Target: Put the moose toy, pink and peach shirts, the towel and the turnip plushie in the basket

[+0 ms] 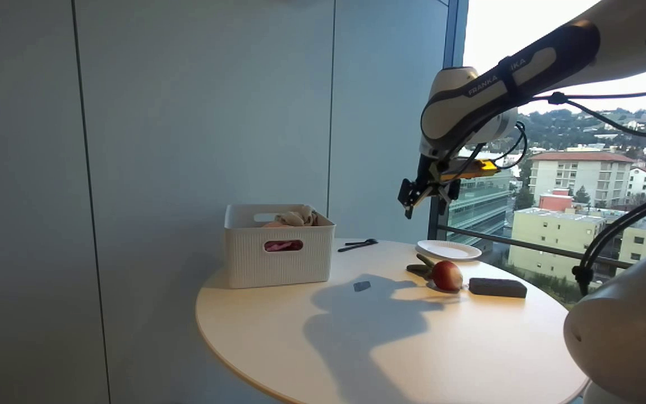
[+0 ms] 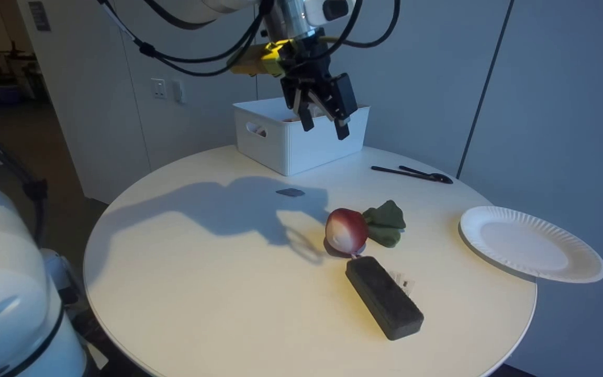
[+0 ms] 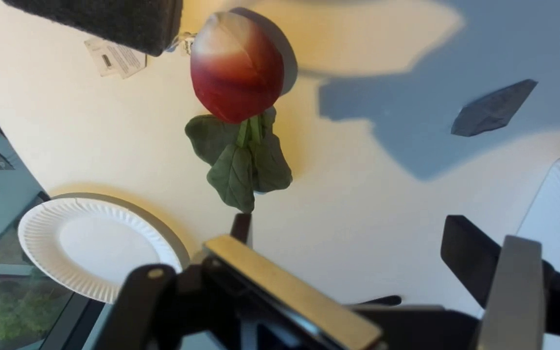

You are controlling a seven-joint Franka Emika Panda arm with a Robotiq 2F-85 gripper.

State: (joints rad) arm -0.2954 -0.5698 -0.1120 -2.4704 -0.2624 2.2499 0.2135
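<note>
In an exterior view, the basket, white ribbed plastic, holds crumpled beige cloth above its rim and pink fabric behind its handle slot. In an exterior view, the gripper hangs between me and the basket, fingers spread wide with only air between. In the wrist view, the round red-and-white turnip plushie lies well apart from the basket; a fluted paper plate, farther off, overhangs the table.
</note>
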